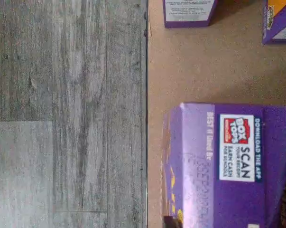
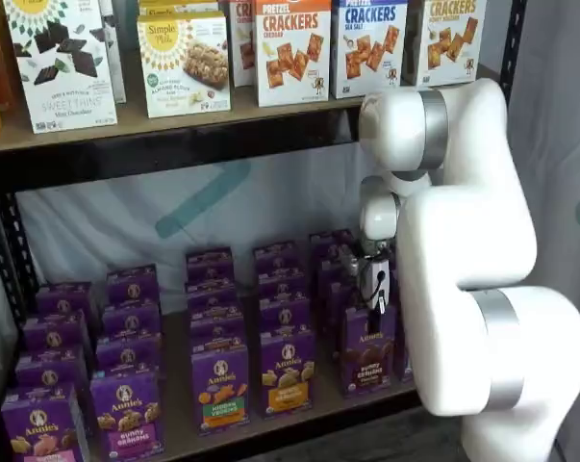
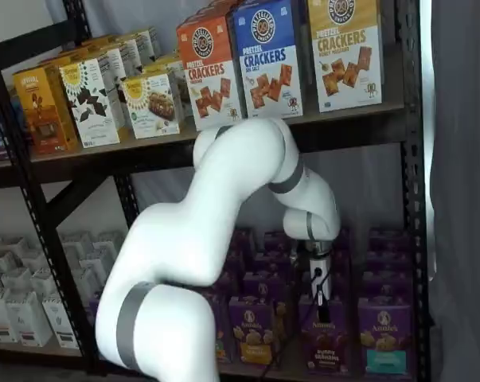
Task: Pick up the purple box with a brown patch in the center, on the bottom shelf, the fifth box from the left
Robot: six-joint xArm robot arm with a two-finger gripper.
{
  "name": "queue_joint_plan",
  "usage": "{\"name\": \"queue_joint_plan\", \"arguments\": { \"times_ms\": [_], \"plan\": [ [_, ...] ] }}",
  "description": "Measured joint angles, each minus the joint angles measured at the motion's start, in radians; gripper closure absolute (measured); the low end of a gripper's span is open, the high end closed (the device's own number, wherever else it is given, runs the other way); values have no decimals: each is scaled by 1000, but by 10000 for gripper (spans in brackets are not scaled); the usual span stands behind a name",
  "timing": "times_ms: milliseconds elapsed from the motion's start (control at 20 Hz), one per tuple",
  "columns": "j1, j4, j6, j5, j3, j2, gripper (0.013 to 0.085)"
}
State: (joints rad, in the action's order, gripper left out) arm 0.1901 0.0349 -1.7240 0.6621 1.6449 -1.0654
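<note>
Bottom shelf (image 2: 174,438) stocked with purple cartons, hand (image 2: 374,310) pinching the purple box (image 2: 368,358) at its top

Tan bottom shelf (image 2: 299,416) with rows of upright purple cartons, the purple box (image 2: 368,361) among them.

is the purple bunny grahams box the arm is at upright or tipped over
Upright. In both shelf views the purple box stands on the bottom shelf with its front label level, and the gripper is at its top.
</note>
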Motion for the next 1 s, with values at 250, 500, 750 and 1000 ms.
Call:
{"name": "queue_joint_plan", "arguments": {
  "times_ms": [250, 500, 750, 1000],
  "plan": [
    [2, 7, 4, -11, -22, 17, 690],
    [4, -3, -7, -22, -66, 49, 690],
    [-2, -51, -42, -32, -139, 103, 690],
    [-17, -110, -79, -74, -250, 181, 690]
  ]
}}
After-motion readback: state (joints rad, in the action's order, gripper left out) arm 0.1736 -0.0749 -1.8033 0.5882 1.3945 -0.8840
